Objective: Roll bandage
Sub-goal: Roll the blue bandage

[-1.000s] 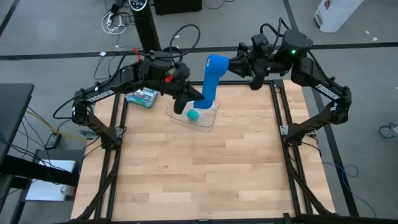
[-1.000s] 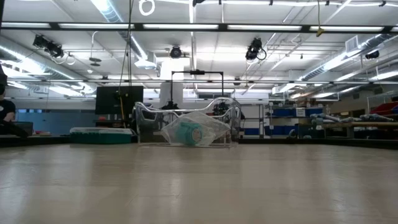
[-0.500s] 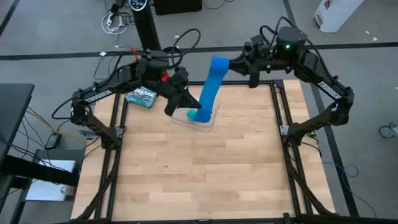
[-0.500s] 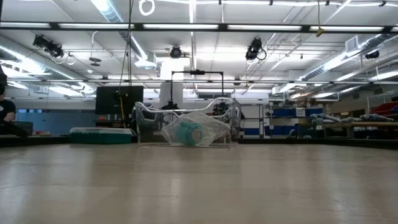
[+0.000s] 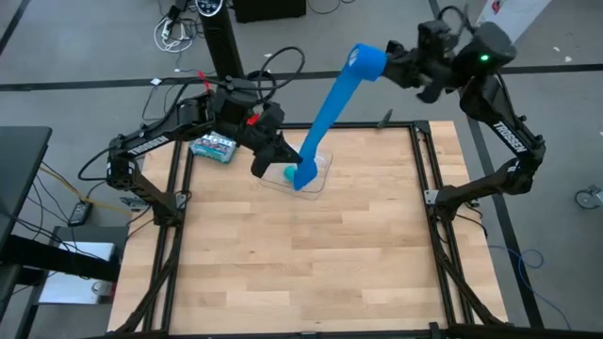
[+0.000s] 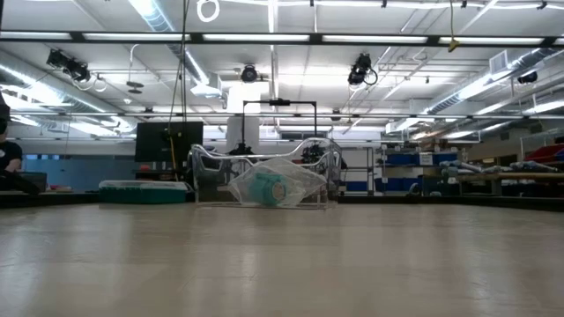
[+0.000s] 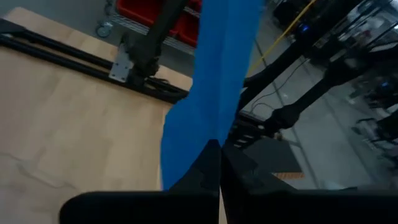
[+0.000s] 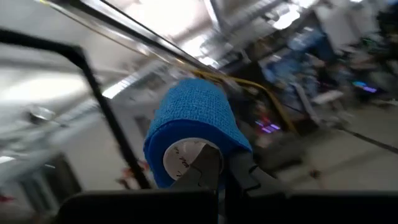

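Bandage (image 5: 328,108) stretched taut, long axis slanting from tabletop's far edge upward; left gripper (image 5: 293,155) pinches low end; right gripper (image 5: 386,58) clamps roll core (high, beyond far-right corner).

One camera looks straight down on the surface (image 5: 311,254), one level across it, both sharing the clear tray (image 6: 264,180).

Wood-plank table (image 5: 311,254) w/ black frame rails along its edges. Clear plastic tray (image 5: 318,177) sits at far centre, small teal-green roll (image 5: 288,173) inside; in low view the tray also holds crinkled clear plastic around the roll. Green-and-white printed box (image 5: 214,146) lies at far left, just left of tray. Grey floor beyond, cables at far left. Person's dark sleeve (image 6: 9,158) at low view's left edge.
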You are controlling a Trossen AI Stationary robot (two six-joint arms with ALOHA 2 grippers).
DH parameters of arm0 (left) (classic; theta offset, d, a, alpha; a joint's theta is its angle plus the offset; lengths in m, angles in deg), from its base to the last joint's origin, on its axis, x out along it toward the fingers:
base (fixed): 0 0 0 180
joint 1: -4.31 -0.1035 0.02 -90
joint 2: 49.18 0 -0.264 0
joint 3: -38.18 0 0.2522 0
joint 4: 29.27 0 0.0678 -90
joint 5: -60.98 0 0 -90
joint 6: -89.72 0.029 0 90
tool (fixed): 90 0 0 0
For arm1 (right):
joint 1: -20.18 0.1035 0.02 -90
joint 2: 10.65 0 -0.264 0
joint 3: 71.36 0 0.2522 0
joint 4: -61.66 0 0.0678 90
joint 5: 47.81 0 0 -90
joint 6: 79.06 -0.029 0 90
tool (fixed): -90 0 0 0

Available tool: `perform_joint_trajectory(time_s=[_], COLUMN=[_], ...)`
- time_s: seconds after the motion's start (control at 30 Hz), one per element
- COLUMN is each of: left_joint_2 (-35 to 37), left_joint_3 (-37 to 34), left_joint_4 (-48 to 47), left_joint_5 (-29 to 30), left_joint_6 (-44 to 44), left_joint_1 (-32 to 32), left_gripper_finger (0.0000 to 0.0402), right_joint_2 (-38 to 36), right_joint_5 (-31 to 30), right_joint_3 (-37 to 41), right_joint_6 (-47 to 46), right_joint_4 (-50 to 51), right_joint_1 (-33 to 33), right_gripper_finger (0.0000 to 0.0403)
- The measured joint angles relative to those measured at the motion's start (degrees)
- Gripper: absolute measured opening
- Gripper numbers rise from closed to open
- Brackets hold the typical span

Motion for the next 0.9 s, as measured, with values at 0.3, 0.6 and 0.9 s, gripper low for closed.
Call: perform_joint_trajectory(time_s=[0.3,0.6,0.9], left_joint_2=[0.00,-0.11,-0.13], left_joint_3=[0.00,0.00,0.00], left_joint_4=[-0.80,1.58,1.44], left_joint_5=[5.05,4.07,-1.15], left_joint_6=[2.87,0.03,0.17], left_joint_1=[0.01,0.59,0.37], left_gripper_finger=[0.0005,0.0005,0.0006], right_joint_2=[-0.16,0.02,2.92], right_joint_5=[5.14,0.88,1.33], right_joint_3=[0.00,0.02,0.06], right_joint_6=[-11.27,4.96,9.81], right_joint_4=[-11.03,29.39,36.02], right_joint_1=[-0.35,6.98,12.54], right_gripper_finger=[0.0000,0.0000,0.0017])
